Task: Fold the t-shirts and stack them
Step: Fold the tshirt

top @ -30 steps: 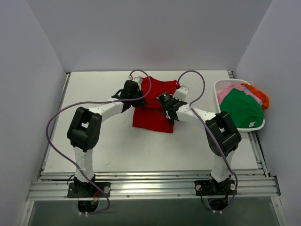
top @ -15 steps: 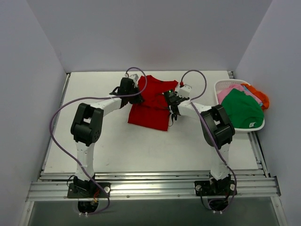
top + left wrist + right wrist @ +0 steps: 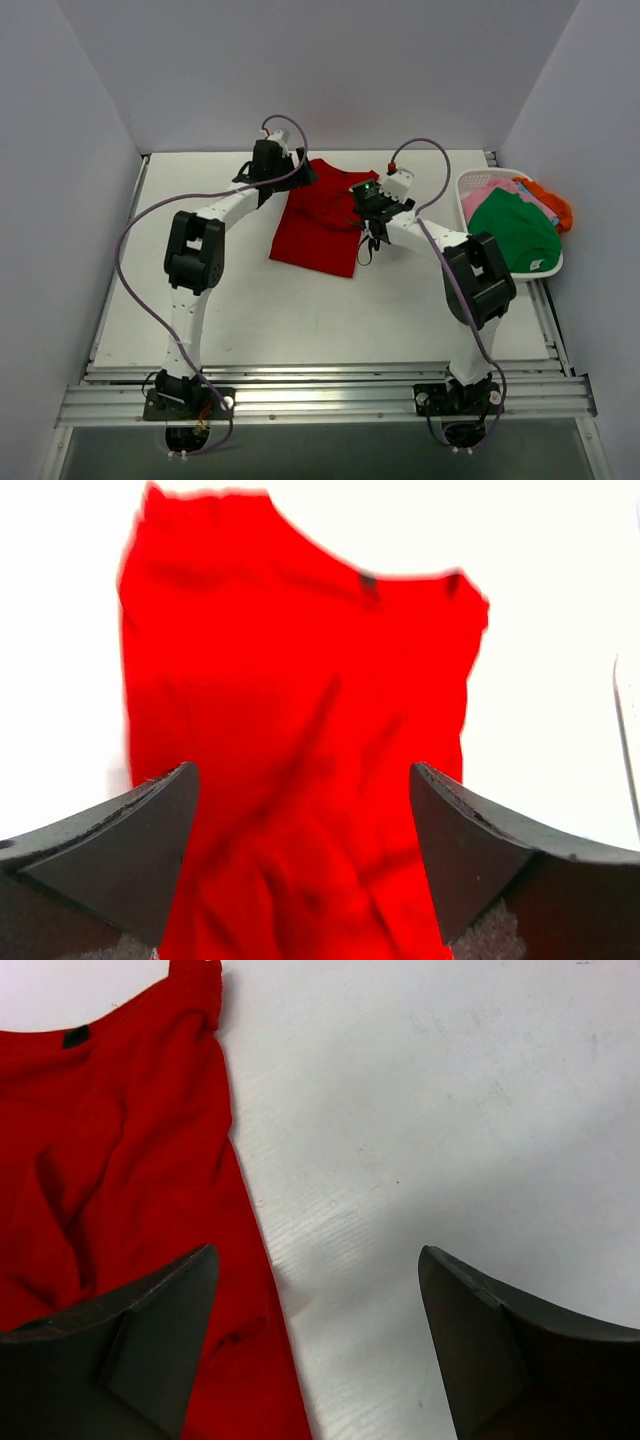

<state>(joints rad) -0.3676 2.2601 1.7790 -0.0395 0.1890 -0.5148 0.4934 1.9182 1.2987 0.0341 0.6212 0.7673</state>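
Left arm: reaches far across the white bench (image 3: 220, 300); left hand (image 3: 302, 770) gapes empty over the bright red cloth t-shirt (image 3: 322, 215).
Red t-shirt: spread flat between both hands.
Right arm: bent inward; right hand (image 3: 317, 1251) spread, empty, at the shirt's right edge.
Far right: white slatted plastic basket (image 3: 468, 180) holding green t-shirt (image 3: 515, 232), pink t-shirt (image 3: 492, 195), orange t-shirt (image 3: 552, 203).

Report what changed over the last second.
Both arms swung toward the far edge, drawing the red t-shirt slightly to the left. The left gripper and right gripper then opened and let it go; it lies spread on the table. The basket holding the green t-shirt, pink t-shirt and orange t-shirt stayed put.
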